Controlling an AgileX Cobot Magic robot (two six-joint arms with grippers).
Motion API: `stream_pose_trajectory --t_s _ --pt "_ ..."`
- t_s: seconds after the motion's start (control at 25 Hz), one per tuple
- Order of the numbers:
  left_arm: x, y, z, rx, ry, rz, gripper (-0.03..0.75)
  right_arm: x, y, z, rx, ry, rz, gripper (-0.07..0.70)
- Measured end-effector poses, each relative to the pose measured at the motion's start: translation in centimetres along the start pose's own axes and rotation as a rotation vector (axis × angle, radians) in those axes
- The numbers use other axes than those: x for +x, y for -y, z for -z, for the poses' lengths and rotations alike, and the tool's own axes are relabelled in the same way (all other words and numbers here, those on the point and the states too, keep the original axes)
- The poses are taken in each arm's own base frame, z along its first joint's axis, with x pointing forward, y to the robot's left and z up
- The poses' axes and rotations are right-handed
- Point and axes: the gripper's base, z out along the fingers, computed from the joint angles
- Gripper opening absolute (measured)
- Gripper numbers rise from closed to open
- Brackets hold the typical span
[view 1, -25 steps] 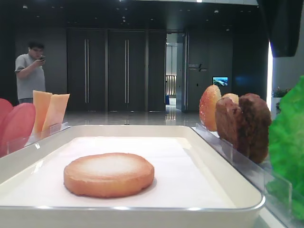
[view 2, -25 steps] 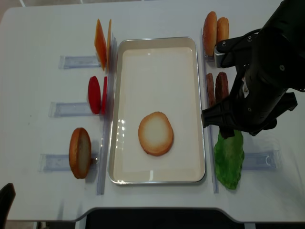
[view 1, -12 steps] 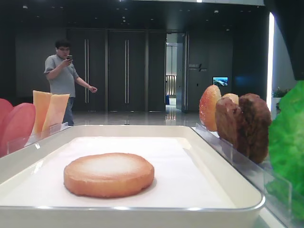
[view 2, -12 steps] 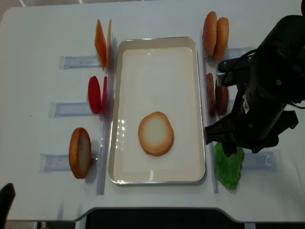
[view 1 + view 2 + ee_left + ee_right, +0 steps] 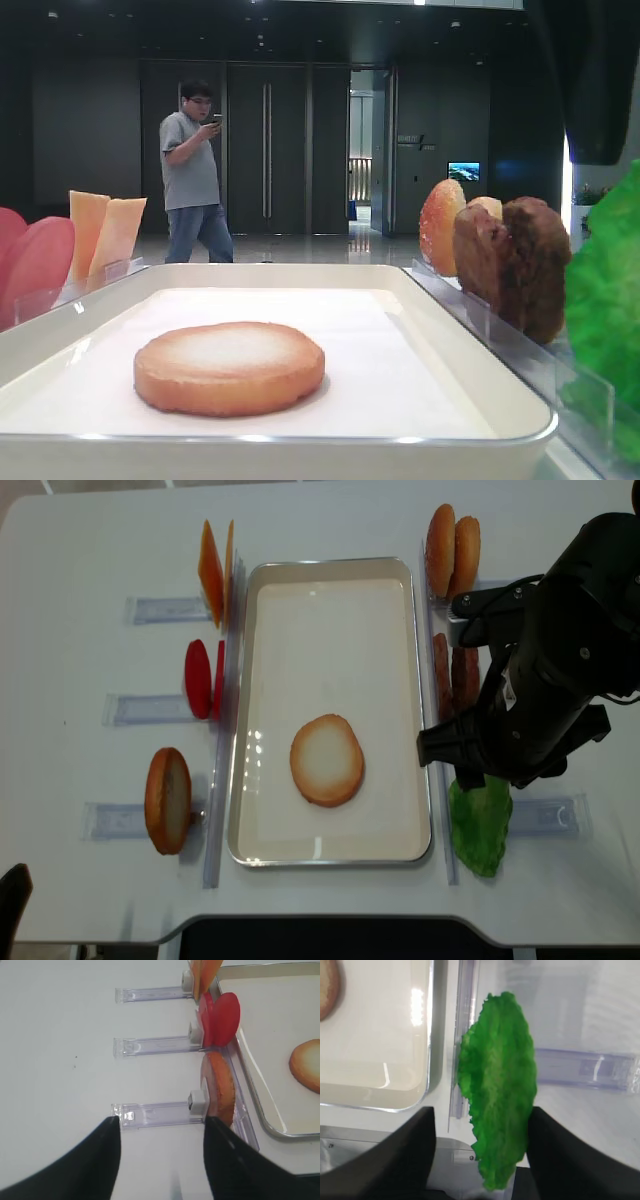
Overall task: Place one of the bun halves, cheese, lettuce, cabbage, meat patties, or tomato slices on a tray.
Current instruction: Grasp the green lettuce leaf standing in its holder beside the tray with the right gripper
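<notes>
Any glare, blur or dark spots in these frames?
Right wrist view: glare streaks on the tray rim; fingers are dark, soft blobs; lettuce sharp. Low exterior view: dim hall behind, lettuce at the right edge blurred. Overhead view: even light, small reflections on the tray.

A dim hall with dark panelled walls (image 5: 90,130) and tall double doors (image 5: 265,150); a glossy floor (image 5: 300,250) reflects ceiling spotlights; a man (image 5: 195,175) walks looking at his phone; a small lit screen (image 5: 463,171) glows at right.
</notes>
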Motion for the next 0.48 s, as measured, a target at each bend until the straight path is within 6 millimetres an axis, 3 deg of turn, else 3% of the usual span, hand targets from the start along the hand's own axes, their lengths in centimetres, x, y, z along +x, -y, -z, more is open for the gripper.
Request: stream_pose_trajectory --t_s 0.48 --pt "0.0 0.0 0.0 0.0 0.0 0.002 0.409 -0.31 0.25 0.01 0.027 0.035 -0.005 0.062"
